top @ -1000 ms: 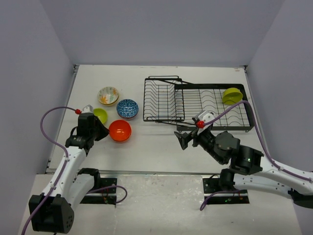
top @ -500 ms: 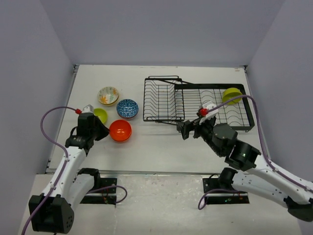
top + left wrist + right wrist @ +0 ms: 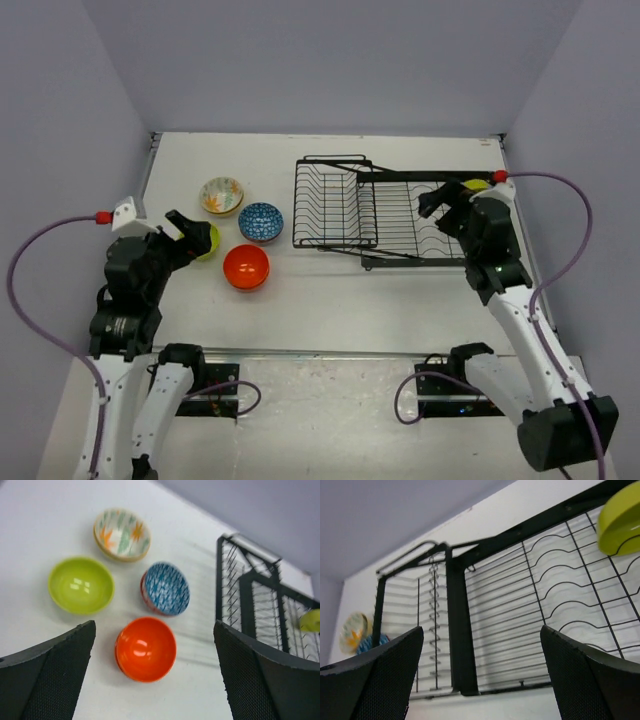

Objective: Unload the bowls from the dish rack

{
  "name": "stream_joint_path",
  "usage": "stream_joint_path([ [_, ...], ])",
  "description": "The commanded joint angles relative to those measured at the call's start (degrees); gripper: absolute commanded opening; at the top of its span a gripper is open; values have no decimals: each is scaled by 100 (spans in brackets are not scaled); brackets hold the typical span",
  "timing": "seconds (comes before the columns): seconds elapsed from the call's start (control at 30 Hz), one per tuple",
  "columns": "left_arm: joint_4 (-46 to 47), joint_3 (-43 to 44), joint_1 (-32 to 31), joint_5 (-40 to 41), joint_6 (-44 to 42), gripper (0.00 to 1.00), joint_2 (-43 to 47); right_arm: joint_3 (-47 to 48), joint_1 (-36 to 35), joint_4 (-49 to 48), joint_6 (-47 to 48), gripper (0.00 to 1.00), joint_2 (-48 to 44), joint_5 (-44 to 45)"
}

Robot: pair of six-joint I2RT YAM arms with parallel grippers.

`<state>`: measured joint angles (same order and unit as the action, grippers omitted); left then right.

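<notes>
My left gripper [image 3: 188, 232] hangs above the table [image 3: 320, 290]. Its 2 fingers [image 3: 50, 675] are spread wide, with nothing pinched between them. Under it, 4 bowls sit upright on the table, all to the left of the dish rack [image 3: 335, 205]. The lime bowl [image 3: 81, 585] is farthest left. The orange bowl [image 3: 145, 649] is nearest my bases. The blue patterned bowl [image 3: 166, 588] lies just beyond the orange bowl, closest of the 4 to the rack's raised basket end. The floral bowl [image 3: 122, 535] is farthest from me, beyond the lime and blue ones. The 4 sit close together, and I cannot tell whether the orange and blue rims touch. Seen from above, 1 finger of the left gripper overlaps the near edge of the lime bowl.

My right gripper [image 3: 437, 200] hovers over the long flat section of the dish rack. Its 2 fingers [image 3: 375, 680] are also spread wide and hold nothing. There is 1 bowl in the rack, a second lime bowl [image 3: 620, 525]. It stands on its edge among the wires at the far right corner of the flat section, just beyond the right gripper and apart from both fingers. In the view from above, my right wrist hides most of it.
</notes>
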<state>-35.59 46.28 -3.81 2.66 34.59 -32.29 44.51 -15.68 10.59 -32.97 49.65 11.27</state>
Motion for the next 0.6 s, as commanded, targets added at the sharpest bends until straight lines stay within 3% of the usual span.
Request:
stream_joint_path([
  [0.0, -185, 750, 30, 664, -741, 100, 468, 146, 1301, -706, -1762, 99, 534, -1687],
  [0.07, -45, 795, 30, 998, -1031, 100, 557, 15, 2094, -1039, -3173, 99, 982, -1978],
  [0.2, 254, 391, -23, 1308, -1174, 100, 707, -179, 2613, -1901, -4083, 99, 1607, -1480],
  [0.43, 509, -4, -23, 1088, -1218, 100, 856, -154, 2913, -2771, -4788, 94, 2768, -863],
  [0.57, 518, -49, -93, 912, -1226, 100, 918, 127, 3115, -3290, -4815, 91, 3576, -1213],
])
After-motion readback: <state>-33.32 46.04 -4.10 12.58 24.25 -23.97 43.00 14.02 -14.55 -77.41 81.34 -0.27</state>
